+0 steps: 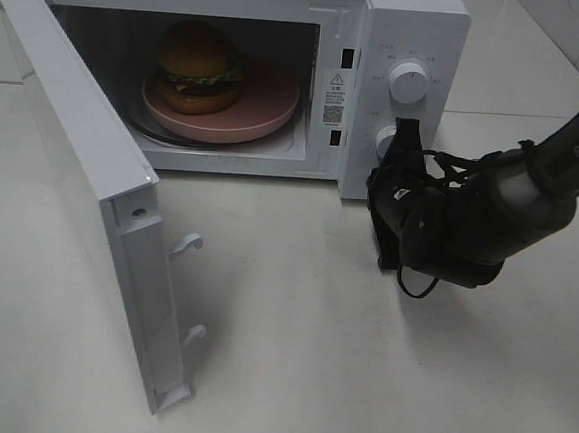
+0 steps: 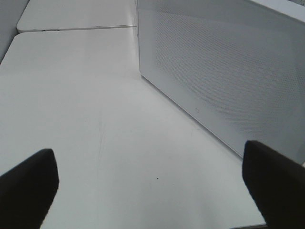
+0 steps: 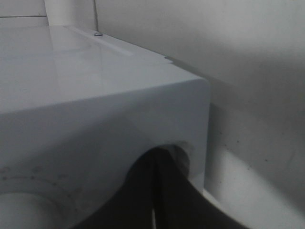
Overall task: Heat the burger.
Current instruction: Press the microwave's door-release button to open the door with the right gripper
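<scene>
The burger (image 1: 199, 66) stands on a pink plate (image 1: 268, 105) inside the open microwave (image 1: 410, 25). My right gripper (image 1: 408, 129) is shut, its fingers (image 3: 157, 176) pressed together with nothing between them. Their tips rest against the control panel beside the lower knob (image 1: 384, 141). In the left wrist view my left gripper (image 2: 152, 191) stands wide open over bare table, with only its two dark fingertips (image 2: 28, 183) showing. It is next to a perforated white panel (image 2: 228, 76) of the microwave. The left arm is out of the high view.
The microwave door (image 1: 101, 192) swings out to the front left, latch hooks (image 1: 189, 244) at its free edge. The upper knob (image 1: 410, 83) sits above the right gripper. White table (image 1: 308, 358) spreads in front of the oven.
</scene>
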`<state>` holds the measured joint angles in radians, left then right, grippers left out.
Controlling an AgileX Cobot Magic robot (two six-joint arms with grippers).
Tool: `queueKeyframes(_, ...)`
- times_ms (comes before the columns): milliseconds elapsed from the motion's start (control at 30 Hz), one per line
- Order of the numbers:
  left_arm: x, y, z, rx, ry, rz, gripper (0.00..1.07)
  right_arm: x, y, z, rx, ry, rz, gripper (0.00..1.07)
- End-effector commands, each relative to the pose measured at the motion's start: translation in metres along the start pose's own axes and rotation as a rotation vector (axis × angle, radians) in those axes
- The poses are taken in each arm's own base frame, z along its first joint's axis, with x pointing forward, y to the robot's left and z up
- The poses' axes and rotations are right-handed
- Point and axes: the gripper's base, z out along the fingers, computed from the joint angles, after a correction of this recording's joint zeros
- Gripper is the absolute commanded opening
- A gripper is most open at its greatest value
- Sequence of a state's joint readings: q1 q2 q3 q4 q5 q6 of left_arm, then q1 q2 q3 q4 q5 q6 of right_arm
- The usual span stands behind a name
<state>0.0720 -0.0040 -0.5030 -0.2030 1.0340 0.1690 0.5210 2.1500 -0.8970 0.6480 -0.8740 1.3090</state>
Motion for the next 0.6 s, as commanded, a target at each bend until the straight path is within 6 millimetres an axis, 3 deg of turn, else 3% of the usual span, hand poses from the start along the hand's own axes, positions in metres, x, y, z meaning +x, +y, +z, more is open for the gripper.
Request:
queueKeyframes(33,0.002,-0.001,-0.002,0.006,-0.022,0.001,1.00,-0.009,0.032,-0.002,-0.182,-0.025,0.008,0.00)
queueKeyframes(233,0.002,-0.001,-0.002,0.006,-0.022,0.001,1.00,-0.006,0.015,-0.013,-0.074,0.007,-0.011,0.00)
queueKeyframes(600,0.002,-0.001,-0.002,0.007,-0.023,0.000,1.00,-0.005,0.007,-0.029,0.013,0.044,-0.038,0.00)
